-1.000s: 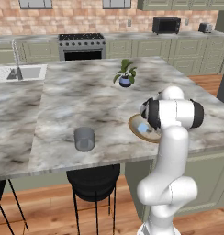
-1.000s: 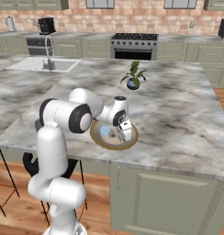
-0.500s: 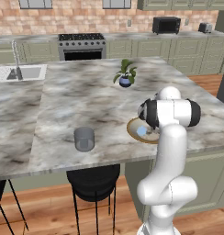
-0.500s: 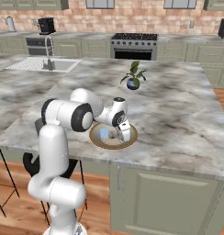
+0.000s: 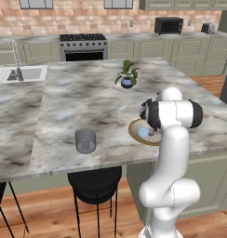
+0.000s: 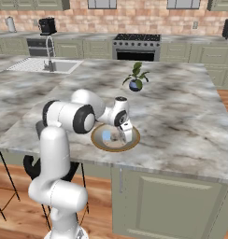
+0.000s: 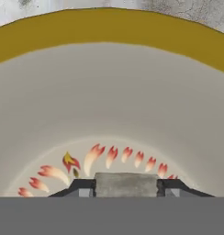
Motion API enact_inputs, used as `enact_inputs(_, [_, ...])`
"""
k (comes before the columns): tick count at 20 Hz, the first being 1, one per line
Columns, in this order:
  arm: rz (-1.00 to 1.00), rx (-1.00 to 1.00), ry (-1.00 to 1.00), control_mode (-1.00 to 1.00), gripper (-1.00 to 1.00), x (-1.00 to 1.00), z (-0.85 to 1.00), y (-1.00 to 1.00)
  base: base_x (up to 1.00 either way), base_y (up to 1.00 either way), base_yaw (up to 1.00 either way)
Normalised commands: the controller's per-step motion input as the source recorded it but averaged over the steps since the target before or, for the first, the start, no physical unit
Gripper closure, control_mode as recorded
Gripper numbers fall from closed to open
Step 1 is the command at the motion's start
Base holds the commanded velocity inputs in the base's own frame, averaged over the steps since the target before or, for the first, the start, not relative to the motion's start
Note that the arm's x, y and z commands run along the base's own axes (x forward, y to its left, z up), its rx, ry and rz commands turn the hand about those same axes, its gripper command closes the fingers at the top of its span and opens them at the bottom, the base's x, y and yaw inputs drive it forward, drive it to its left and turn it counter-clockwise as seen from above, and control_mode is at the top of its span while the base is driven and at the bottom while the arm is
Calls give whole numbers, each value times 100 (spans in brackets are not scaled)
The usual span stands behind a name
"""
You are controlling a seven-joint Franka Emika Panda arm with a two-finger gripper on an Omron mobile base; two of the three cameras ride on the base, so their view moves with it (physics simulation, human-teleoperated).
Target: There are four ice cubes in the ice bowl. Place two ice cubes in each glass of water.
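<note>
Since the earlier frames, the gripper [image 6: 124, 137] had stayed low in the bowl [image 6: 132, 141], and its jaws had narrowed to the width of the block between them. In the hand view, the fingertips [image 7: 81, 187] flanked a pale grey block [image 7: 126, 185] at 6 o'clock; the fingertips touched its two sides. The block appeared to be an ice cube, held between the jaws, though its colour read grey rather than blue.

In the right base view, a loose cube [image 6: 106, 135] lay on the bowl floor at 9 o'clock from the gripper, just beside it. The left base view showed the same blue cube [image 5: 143, 133] in the bowl [image 5: 134, 131], partly behind the arm.

One glass [image 5: 85, 140] stood upright on the counter [image 5: 78, 100], well apart from the bowl at its 9 o'clock. A plant pot [image 5: 127, 82] stood at the bowl's 12 o'clock, well apart.

The bowl interior [image 7: 112, 105] was pale grey with a golden rim [image 7: 109, 27] and a flame pattern [image 7: 93, 158] near its centre.
</note>
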Motion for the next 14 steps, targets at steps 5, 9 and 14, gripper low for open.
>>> enact_inputs(5, [0,-2,-8,-100,100,-20,55,0,0,0,0])
enact_inputs(9, [0,-3,-9,-100,100,-29,80,4,0,0,0])
enact_inputs(14, [0,-1,-7,-100,100,-35,83,33,0,0,0])
